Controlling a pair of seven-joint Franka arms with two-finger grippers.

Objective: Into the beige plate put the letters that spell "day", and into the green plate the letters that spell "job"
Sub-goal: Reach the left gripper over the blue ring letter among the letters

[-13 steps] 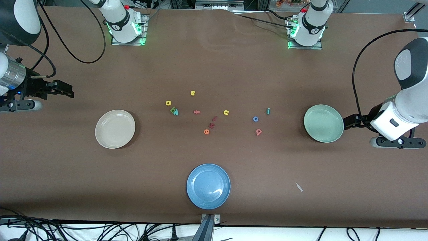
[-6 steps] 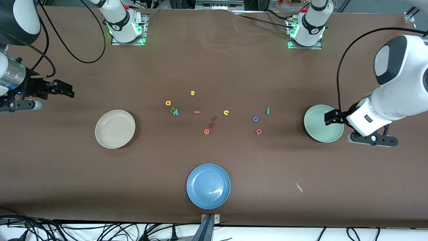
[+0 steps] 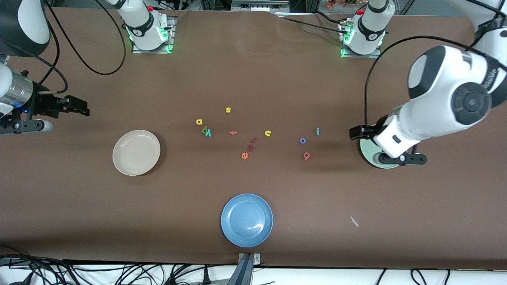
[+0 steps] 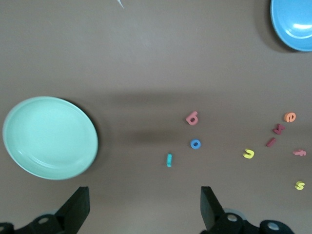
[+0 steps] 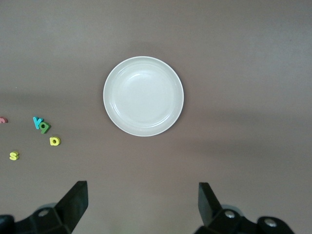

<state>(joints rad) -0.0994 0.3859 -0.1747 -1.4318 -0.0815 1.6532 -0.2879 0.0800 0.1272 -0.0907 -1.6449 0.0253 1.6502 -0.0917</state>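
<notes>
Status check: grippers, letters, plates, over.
Left gripper open over green plate; right gripper open, waiting at its table end. Beige plate bare; all letters on table. Nothing blocking.

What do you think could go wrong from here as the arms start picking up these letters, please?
1. The green "a" and teal "y" touch, so a pinch on one may drag the other.
2. The open left gripper, over the green plate, might nudge it.
3. The yellow "u" and "s" could be mistaken for the "d".
</notes>
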